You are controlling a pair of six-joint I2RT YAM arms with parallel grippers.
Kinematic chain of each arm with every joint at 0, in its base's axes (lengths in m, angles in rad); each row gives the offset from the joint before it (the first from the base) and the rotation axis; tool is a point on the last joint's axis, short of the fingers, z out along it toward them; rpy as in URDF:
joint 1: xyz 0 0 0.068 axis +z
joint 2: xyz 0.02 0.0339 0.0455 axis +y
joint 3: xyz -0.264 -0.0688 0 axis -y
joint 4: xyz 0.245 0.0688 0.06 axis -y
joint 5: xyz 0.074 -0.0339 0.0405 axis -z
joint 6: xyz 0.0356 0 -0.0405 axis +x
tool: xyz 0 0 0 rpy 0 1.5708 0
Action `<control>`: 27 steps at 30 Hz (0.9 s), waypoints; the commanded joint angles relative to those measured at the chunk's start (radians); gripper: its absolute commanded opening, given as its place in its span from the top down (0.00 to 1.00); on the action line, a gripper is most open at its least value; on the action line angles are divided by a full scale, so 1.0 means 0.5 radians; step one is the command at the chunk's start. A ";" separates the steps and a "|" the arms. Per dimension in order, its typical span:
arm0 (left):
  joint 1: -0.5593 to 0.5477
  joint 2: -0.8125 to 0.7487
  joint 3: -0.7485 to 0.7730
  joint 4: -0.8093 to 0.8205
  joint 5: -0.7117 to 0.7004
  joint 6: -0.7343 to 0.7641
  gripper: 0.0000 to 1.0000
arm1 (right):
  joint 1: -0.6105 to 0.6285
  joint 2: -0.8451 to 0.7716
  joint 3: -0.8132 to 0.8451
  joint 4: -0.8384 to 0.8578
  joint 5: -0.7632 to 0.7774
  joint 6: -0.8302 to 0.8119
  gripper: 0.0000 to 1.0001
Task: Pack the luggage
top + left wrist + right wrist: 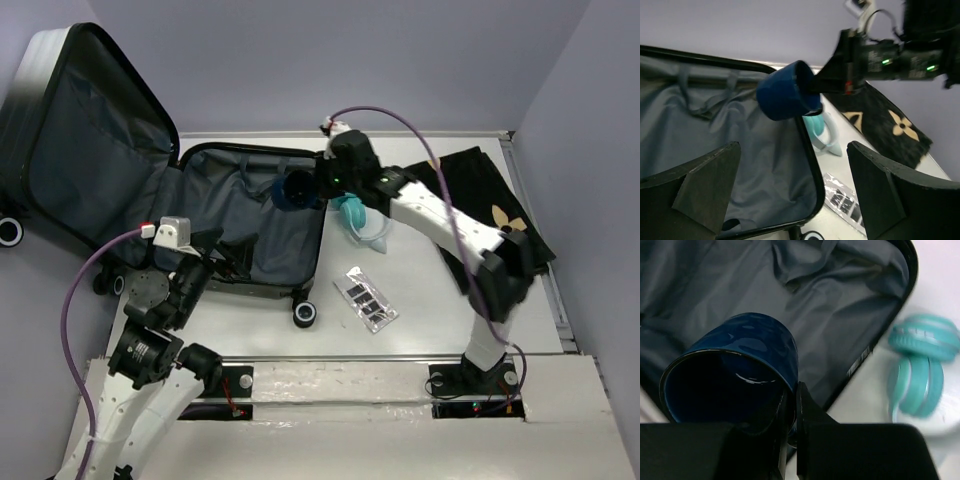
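The luggage point(250, 215) lies open on the table's left, its lid point(80, 150) propped up at the far left, grey lining showing. My right gripper point(312, 188) is shut on the rim of a blue mug point(293, 190) and holds it above the suitcase's right edge; the mug also shows in the right wrist view point(735, 370) and the left wrist view point(787, 92). My left gripper point(225, 255) is open and empty over the suitcase's near left part, its fingers point(705, 185) wide apart.
Teal headphones point(352, 215) lie just right of the suitcase. A clear packet with black pieces point(365, 298) lies on the table in front. A black cloth with tan motifs point(490, 205) lies at the right, under the right arm.
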 commanded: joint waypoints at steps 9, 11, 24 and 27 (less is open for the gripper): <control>-0.004 -0.094 0.126 -0.136 -0.645 -0.120 0.01 | 0.296 1.252 1.301 0.548 0.728 -0.462 0.93; -0.004 -0.100 0.123 -0.136 -0.645 -0.117 0.01 | 0.360 1.329 1.288 0.649 0.804 -0.536 0.93; -0.007 -0.100 0.123 -0.139 -0.645 -0.114 0.01 | 0.569 1.066 0.740 0.760 0.897 -0.506 0.47; -0.007 -0.094 0.123 -0.142 -0.636 -0.117 0.01 | 0.569 0.772 0.553 0.763 0.836 -0.448 0.42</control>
